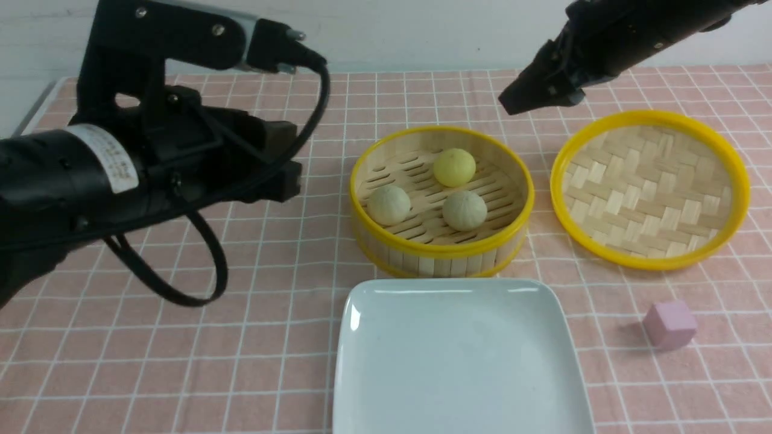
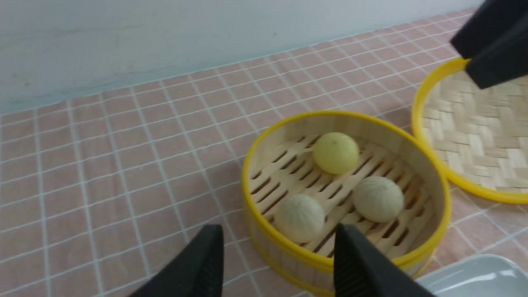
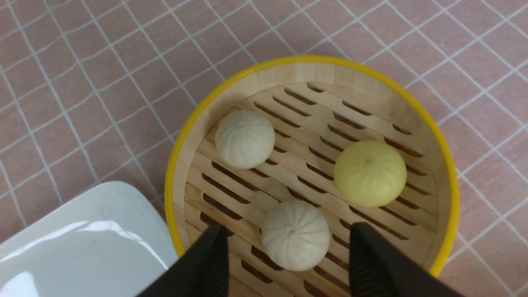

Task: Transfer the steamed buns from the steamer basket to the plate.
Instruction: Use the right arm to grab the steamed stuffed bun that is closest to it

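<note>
Parted and empty at the right gripper (image 3: 288,231), raised above the far right edge of the round yellow-rimmed bamboo steamer basket (image 1: 440,248); likewise parted and empty at the left gripper (image 2: 278,231), off to the basket's left. Inside the basket, all three small round steamed buns (image 1: 464,210): two pale beige-grey, one light yellow. Nothing yet on the glossy white square plate (image 1: 458,361) just in front of the basket. Judged barely begun: three picks and three placements left.
</note>
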{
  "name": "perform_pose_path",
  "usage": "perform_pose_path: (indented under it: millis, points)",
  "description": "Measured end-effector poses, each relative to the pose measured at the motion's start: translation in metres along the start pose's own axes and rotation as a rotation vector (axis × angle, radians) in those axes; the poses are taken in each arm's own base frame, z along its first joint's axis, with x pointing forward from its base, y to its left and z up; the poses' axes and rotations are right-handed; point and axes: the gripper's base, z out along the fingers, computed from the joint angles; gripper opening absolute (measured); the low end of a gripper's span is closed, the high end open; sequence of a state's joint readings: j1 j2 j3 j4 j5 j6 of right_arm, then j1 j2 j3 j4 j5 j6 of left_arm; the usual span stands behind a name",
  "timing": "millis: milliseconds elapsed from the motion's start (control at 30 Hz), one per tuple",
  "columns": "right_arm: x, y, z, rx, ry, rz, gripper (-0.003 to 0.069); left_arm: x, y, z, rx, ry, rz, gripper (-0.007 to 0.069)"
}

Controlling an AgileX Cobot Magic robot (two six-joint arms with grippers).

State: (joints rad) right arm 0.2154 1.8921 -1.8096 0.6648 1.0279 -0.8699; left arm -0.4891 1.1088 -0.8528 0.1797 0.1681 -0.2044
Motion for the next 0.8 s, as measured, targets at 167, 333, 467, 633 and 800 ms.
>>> perform_pose_path:
  millis: [167,333,467,633,800]
  points:
    - [0.012,-0.005,0.034,-0.024,0.064,0.026,0.0401,0.0,0.006,0.0,-0.023,0.005,0.002,0.0386]
    - [0.027,-0.014,0.067,-0.029,0.114,0.062,0.0401,0.0,0.006,0.0,-0.025,0.006,0.008,0.0386]
    - [0.037,-0.021,0.083,-0.028,0.141,0.078,0.0401,0.0,0.006,0.0,-0.026,0.006,0.009,0.0386]
    - [0.046,-0.025,0.095,-0.034,0.162,0.093,0.0401,0.002,0.006,0.002,-0.028,0.019,0.009,0.0386]
    - [0.053,-0.028,0.105,-0.042,0.178,0.108,0.0401,0.005,0.007,0.005,-0.031,0.041,0.012,0.0386]
